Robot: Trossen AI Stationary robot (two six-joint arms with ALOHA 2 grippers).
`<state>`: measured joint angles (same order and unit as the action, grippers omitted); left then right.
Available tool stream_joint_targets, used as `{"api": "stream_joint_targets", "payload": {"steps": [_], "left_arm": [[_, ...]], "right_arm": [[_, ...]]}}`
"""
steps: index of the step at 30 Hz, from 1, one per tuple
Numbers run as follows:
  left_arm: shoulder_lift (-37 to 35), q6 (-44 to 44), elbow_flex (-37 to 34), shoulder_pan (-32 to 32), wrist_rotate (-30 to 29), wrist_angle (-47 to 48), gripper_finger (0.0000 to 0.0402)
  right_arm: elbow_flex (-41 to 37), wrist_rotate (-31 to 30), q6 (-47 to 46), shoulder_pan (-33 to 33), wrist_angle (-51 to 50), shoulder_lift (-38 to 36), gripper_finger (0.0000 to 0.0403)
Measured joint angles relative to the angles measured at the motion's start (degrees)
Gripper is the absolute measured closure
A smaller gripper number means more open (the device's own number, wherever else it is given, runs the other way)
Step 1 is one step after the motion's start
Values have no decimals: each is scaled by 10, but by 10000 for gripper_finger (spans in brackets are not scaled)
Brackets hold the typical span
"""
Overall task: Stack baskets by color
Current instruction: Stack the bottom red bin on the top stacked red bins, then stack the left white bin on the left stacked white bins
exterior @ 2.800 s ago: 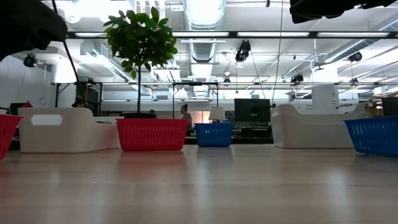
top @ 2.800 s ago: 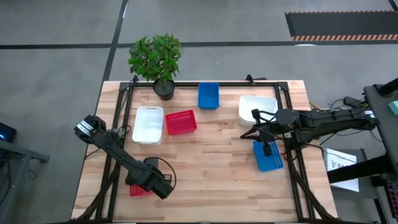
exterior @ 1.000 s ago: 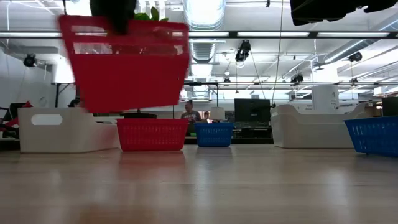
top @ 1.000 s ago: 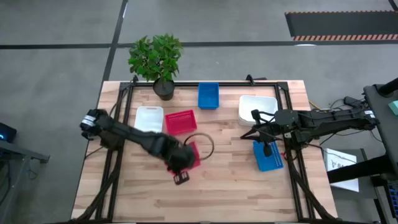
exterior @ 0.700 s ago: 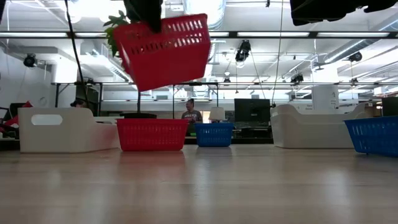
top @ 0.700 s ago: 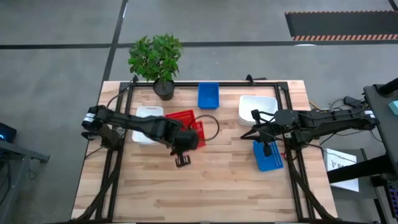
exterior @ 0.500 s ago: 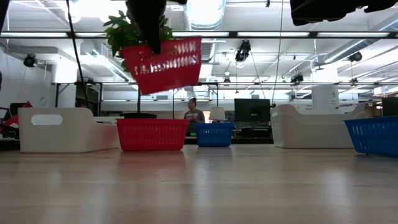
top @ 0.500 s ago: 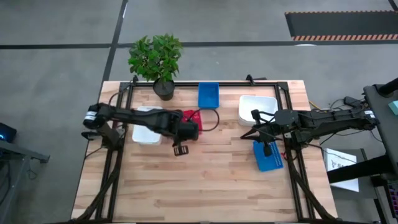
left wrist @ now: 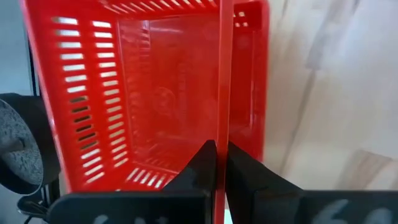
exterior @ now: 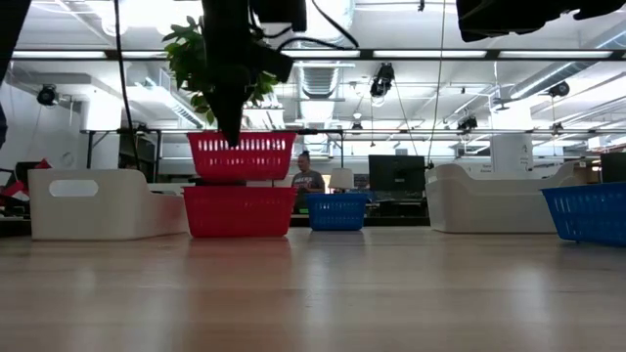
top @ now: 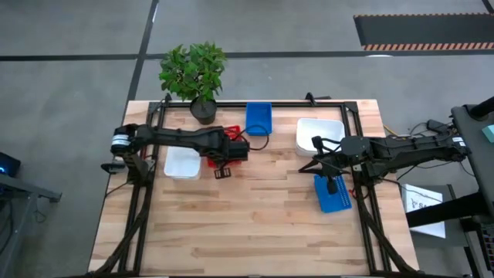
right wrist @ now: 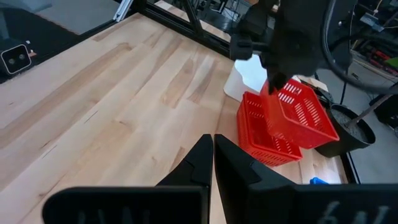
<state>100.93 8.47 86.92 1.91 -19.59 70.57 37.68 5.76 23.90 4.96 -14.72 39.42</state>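
Left gripper [left wrist: 216, 163] clamped on the side wall of a red basket [exterior: 242, 155], held level just above a second red basket [exterior: 240, 211] resting on the wooden table [top: 255, 224], near the potted plant [top: 194, 73] and a little toward the table's middle from it. Upper basket not yet set into the lower one; contact not certain. Beside the lower red basket, on the side away from the table's middle, a white basket [top: 184, 163]. Next to the plant along the far edge, a blue basket [top: 258, 117]. Farther from the plant, another white basket [top: 319, 133], and past it another blue basket [top: 333, 194]. Right gripper [right wrist: 213, 152] closed and empty, hovering over that second blue basket.
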Motion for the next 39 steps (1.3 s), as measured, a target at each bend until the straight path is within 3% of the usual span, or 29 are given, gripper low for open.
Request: {"api": "stream_joint_targets", "payload": {"steps": [25, 39], "left_arm": [[31, 16, -4, 0, 28, -19, 399], [23, 16, -4, -3, 28, -26, 295]], "right_arm": [[0, -19, -10, 0, -6, 0, 394], [0, -19, -10, 0, -11, 0, 394]]}}
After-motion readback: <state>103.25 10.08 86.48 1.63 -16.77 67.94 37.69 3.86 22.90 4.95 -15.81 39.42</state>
